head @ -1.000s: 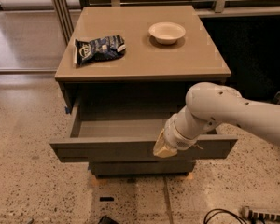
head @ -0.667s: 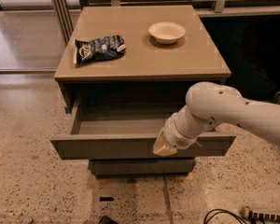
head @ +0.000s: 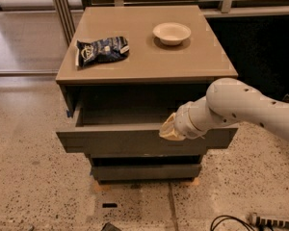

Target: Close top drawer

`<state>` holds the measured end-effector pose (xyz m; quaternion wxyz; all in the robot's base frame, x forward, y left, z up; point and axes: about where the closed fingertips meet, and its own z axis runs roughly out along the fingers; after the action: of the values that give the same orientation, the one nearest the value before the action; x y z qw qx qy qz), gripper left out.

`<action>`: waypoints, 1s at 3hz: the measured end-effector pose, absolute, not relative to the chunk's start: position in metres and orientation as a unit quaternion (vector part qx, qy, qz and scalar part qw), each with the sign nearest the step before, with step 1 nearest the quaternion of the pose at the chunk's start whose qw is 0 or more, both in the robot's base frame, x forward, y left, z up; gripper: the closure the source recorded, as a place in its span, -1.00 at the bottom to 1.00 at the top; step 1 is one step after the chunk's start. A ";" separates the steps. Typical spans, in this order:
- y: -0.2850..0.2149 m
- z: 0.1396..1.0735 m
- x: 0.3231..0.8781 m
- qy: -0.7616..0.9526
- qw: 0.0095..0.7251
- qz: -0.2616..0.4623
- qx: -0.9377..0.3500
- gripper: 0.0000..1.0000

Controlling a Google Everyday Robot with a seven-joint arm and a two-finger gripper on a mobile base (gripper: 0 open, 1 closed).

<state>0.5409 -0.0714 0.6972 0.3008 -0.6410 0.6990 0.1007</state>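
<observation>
Top drawer point(head: 130, 141) pulled well out of cabinet; gripper point(head: 169, 129) at its front rim, right of centre.

Pale gripper tip set against upper edge of the flat front panel, on white arm point(head: 241, 105) reaching in low from the right. Probably placed there because the panel is handleless: nothing to grasp, so a flat push on the face. Touching panel. Grip state, apart or together: cannot tell. Off-centre contact, so some risk of skew on the runners; judged minor. Chip bag point(head: 102, 50) and bowl point(head: 171, 33) resting on cabinet top point(head: 144, 64), well back from front edge and out of the push line. One slimmer drawer front point(head: 144, 171) below, set further in. Step judged: inward push, closing not yet done.
</observation>
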 end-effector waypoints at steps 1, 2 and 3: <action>-0.075 0.699 0.539 0.693 0.308 0.100 -0.644 1.00; -0.075 0.700 0.537 0.693 0.312 0.104 -0.641 1.00; -0.070 0.688 0.529 0.693 0.330 0.117 -0.630 1.00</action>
<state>0.5292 -0.0705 0.6885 0.3302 -0.6298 0.6933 0.1169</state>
